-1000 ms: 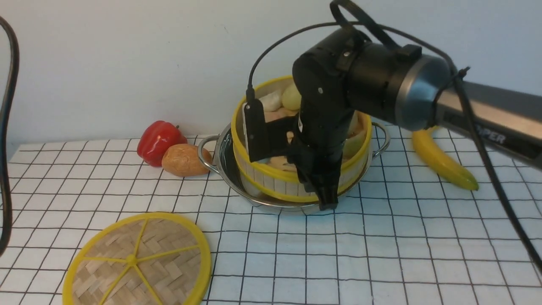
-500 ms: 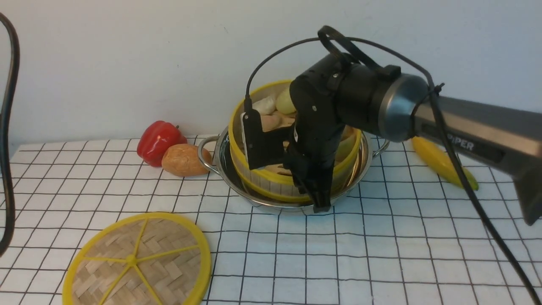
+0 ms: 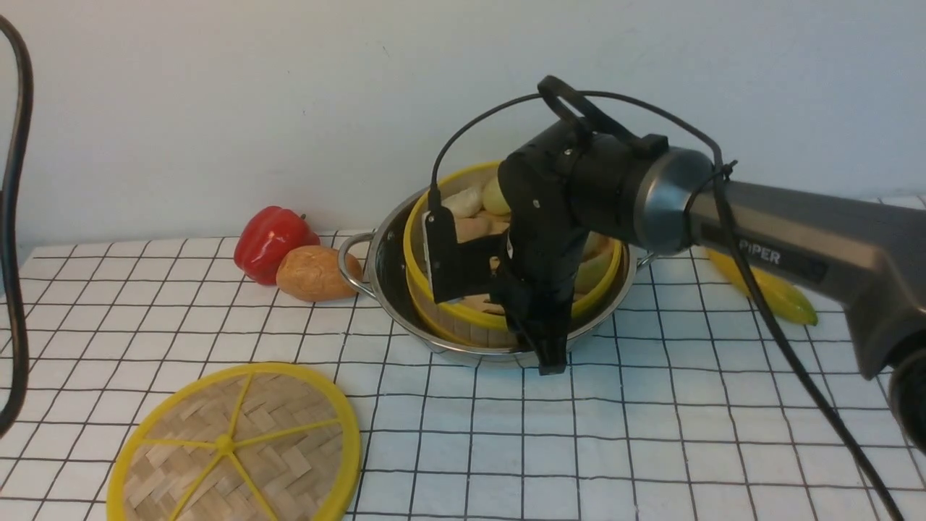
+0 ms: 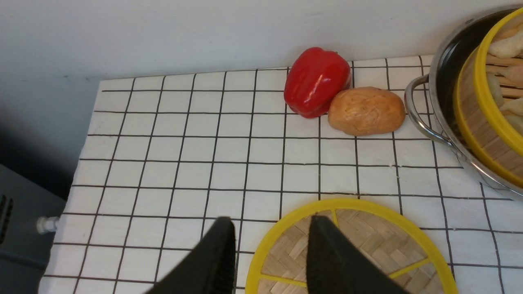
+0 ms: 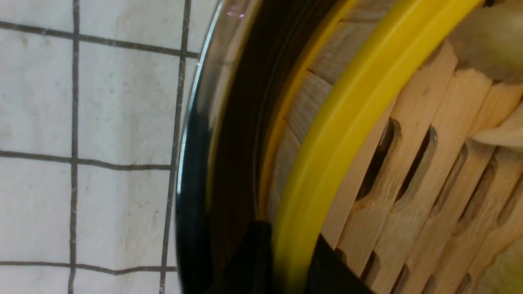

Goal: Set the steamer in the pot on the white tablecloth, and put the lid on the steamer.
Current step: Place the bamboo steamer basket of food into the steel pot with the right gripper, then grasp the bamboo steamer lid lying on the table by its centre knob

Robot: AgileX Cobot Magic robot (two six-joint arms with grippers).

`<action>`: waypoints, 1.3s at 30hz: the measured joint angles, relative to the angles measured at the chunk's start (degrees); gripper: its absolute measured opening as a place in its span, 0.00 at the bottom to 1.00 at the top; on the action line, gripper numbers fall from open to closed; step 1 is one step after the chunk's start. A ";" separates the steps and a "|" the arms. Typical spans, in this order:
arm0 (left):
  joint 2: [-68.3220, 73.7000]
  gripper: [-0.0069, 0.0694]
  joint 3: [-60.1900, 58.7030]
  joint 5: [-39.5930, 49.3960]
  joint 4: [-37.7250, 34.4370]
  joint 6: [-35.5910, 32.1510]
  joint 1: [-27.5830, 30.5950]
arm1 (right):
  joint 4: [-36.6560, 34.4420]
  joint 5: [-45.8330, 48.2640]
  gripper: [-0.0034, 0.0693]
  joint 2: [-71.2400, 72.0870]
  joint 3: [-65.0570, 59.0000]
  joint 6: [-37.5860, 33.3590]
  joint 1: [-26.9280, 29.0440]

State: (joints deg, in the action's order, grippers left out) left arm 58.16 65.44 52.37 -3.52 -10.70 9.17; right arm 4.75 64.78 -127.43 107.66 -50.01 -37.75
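**Inspector:** Status of the first step, please.

**Operator:** From my station, the steamer [image 3: 466, 316] is inside the pot [image 3: 448, 351], which stands on the white tablecloth [image 3: 651, 434] at the middle of its far edge. I would not sign it off as seated. In the front view the basket looks tilted, its far rim riding above the pot's rim and its near side sunk lower.

**Inspector:** And the tool on it?

**Operator:** My right gripper [image 5: 291, 261] is clamped on the steamer's near wall. The right wrist view shows one finger inside on the slatted floor side and the other down in the gap between basket and pot wall, with the yellow rim pinched between them.

**Inspector:** The second step?

**Operator:** Not begun. The lid [image 3: 235, 445] lies flat on the cloth at the near left corner, well apart from the pot. My left gripper [image 4: 271, 220] hangs off to the side, its jaws apart and nothing between them.

**Inspector:** Outstanding items?

**Operator:** In my judgement: level the basket, release it, then pick up the lid and cover the steamer. The red pepper [image 3: 271, 242] and potato [image 3: 315, 273] sit just beside the pot's left handle, outside the lid's likely path.
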 joint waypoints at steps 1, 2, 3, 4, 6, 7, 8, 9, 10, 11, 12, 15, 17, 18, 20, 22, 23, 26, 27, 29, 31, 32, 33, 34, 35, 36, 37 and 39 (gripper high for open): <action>0.00 0.41 0.00 0.00 -0.05 -0.27 0.00 | -0.83 -0.14 0.18 0.00 0.05 -0.15 0.00; 0.00 0.41 0.00 0.00 -0.05 -0.31 0.00 | -0.92 -0.14 0.18 0.00 0.05 -0.16 0.00; 0.00 0.41 0.00 0.00 -0.17 -0.50 0.00 | -1.43 -0.57 0.23 0.00 0.29 -0.76 0.00; 0.00 0.41 0.00 0.00 -0.22 -0.84 0.00 | -1.74 -1.13 0.30 0.00 0.37 -1.29 0.05; 0.00 0.41 0.00 0.00 -0.27 -0.90 0.00 | -1.57 -1.82 0.39 0.05 0.50 -1.48 0.05; 0.00 0.41 0.00 0.00 -0.27 -0.90 0.00 | -1.15 -2.14 0.44 0.12 0.57 -1.48 0.05; 0.00 0.41 0.00 0.00 -0.27 -0.90 0.00 | -0.59 -2.25 0.50 0.19 0.57 -1.48 0.05; 0.00 0.41 0.00 0.00 -0.27 -0.90 0.00 | 0.07 -2.25 0.53 0.31 0.57 -1.48 0.05; 0.00 0.41 0.00 0.00 -0.33 -0.90 0.00 | 1.07 -2.25 0.57 0.37 0.57 -1.48 0.05; 0.00 0.41 0.00 0.00 -0.33 -0.95 0.00 | 2.11 -2.30 0.63 0.42 0.61 -1.43 0.05; 0.00 0.41 0.00 0.00 -0.38 -0.95 0.00 | 3.09 -2.30 0.65 0.42 0.63 -1.20 0.05; 0.00 0.41 0.00 0.00 -0.38 -0.95 0.00 | 4.69 -2.24 0.70 0.42 0.68 0.40 0.05; 0.00 0.41 0.00 0.00 -0.38 -0.95 0.00 | 5.11 -2.18 0.71 0.42 0.68 1.44 0.05; 0.00 0.41 0.00 0.00 -0.60 -0.95 0.00 | 5.40 -2.07 0.72 0.48 0.68 2.15 0.05; 0.00 0.41 0.00 -0.05 -1.49 -1.07 0.00 | 4.40 -2.15 0.72 0.90 0.68 2.64 0.05; 0.00 0.41 -0.05 -0.44 -1.92 -1.07 0.00 | 1.39 -2.84 0.72 1.63 0.68 2.70 0.05; 0.00 0.41 -0.05 -0.68 -1.98 -1.07 0.00 | -0.30 -3.21 0.72 2.19 0.75 2.84 -0.01; 0.00 0.41 -0.05 -1.04 -2.05 -1.14 0.00 | -1.70 -2.78 0.72 3.29 1.38 3.00 -0.30; 0.00 0.41 -0.05 -1.04 -2.05 -1.14 0.00 | -1.70 -2.66 0.72 3.38 1.48 3.06 -0.38; 0.00 0.41 -0.05 -1.09 -2.05 -1.20 0.00 | -1.92 -1.45 0.72 4.30 2.20 3.05 -0.50; 0.00 0.41 -0.05 -1.11 -2.10 -1.32 0.00 | -2.07 0.19 0.72 5.74 3.29 3.36 -0.56; 0.00 0.41 -0.05 -1.16 -2.10 -1.45 0.00 | -2.07 1.75 0.72 6.91 4.20 4.00 -0.56; 0.00 0.41 -0.05 -1.17 -2.10 -1.50 0.00 | -2.07 2.83 0.72 7.60 4.82 4.78 -0.56; 0.00 0.41 -0.05 -1.32 -2.10 -1.50 0.00 | -1.68 4.35 0.71 8.80 5.80 7.07 -0.56; 0.00 0.41 -0.05 -1.43 -2.10 -1.50 0.00 | -1.60 4.49 0.71 8.98 6.17 7.50 -0.56; 0.00 0.41 -0.05 -1.73 -2.10 -1.50 0.00 | -0.11 5.16 0.66 10.54 7.71 12.50 -0.56; 0.00 0.41 -0.05 -1.95 -2.10 -1.50 0.00 | 1.06 5.31 0.60 11.29 8.75 15.00 -0.56; 0.00 0.41 -0.05 -2.44 -2.04 -1.50 0.00 | 4.03 5.37 0.49 13.04 10.25 20.58 -0.56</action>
State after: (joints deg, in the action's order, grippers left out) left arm 58.16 65.39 49.92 -5.55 -12.19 9.17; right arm 8.78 70.15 -114.39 117.91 -29.43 -38.31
